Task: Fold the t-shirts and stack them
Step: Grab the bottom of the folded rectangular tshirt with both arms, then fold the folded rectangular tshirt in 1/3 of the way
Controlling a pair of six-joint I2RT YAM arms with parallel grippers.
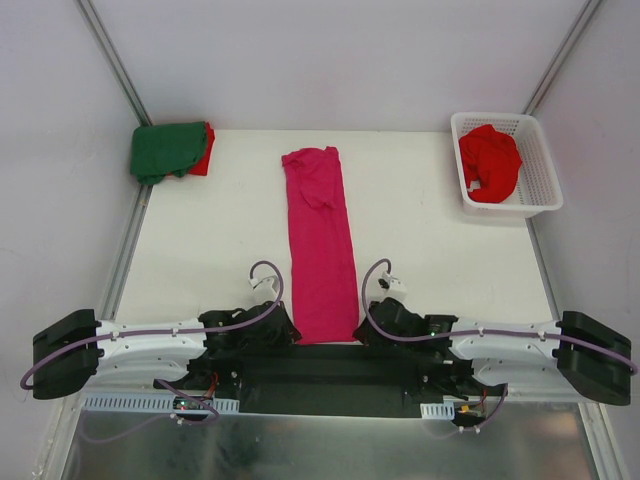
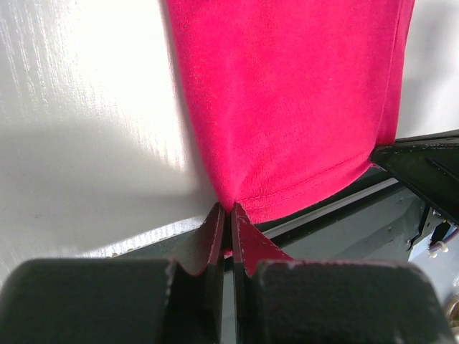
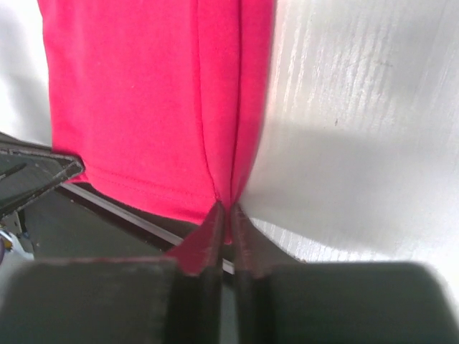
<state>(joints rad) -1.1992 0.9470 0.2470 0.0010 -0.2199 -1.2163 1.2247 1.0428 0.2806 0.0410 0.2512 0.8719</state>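
The magenta-pink t-shirt (image 1: 320, 250), folded into a long narrow strip, lies lengthwise down the middle of the worktop (image 1: 430, 260). The left tool (image 2: 228, 211) and right tool (image 3: 224, 209) are each closed tight on one near hem corner at the worktop's near edge. Far left: dark green t-shirt (image 1: 165, 150) atop a folded red t-shirt (image 1: 204, 158). Far right: white basket (image 1: 540, 190) holding a crumpled red t-shirt (image 1: 490, 165).

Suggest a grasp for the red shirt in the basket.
Pinch a raised fold near the middle of the red shirt, coming straight down: it lies crumpled in the white basket, whose walls block side approaches. The right end effector sits nearer, though it is shut on the magenta shirt.
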